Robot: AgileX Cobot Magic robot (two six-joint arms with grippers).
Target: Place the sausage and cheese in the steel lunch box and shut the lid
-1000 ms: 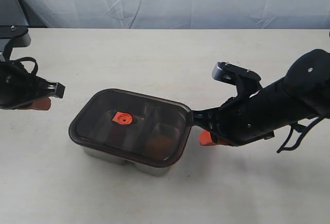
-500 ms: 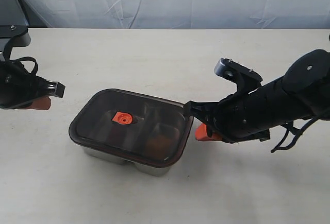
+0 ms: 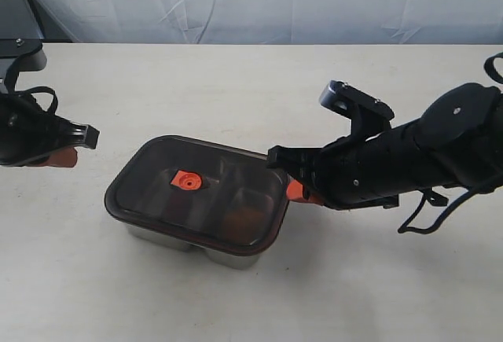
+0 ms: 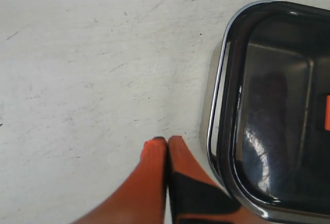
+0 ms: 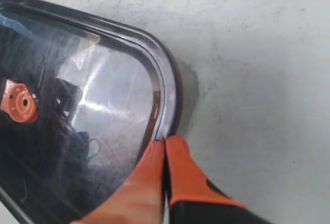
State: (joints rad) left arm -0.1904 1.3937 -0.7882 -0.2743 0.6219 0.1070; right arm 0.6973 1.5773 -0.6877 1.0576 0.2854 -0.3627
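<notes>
Smoky dark translucent plastic lid (image 3: 200,193) sits on the shiny steel lunch box (image 3: 236,259), its corner rim touching the right claw's (image 5: 164,141) shut, empty tips, where a straight-down press would likely seat it; left claw (image 4: 166,141) shut, empty, alongside.

Pale scuffed tabletop (image 3: 236,82), creased white backdrop sheet (image 3: 259,0)

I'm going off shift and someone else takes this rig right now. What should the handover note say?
Left end effector: shut, empty, above the table beside the steel lunch box.
Right end effector: shut, tips at a corner of the lid.
Done: lid lies on the box; an orange shape, likely the cheese, shows through it. Sausage not made out.
To do: confirm the lid is pressed home.
</notes>
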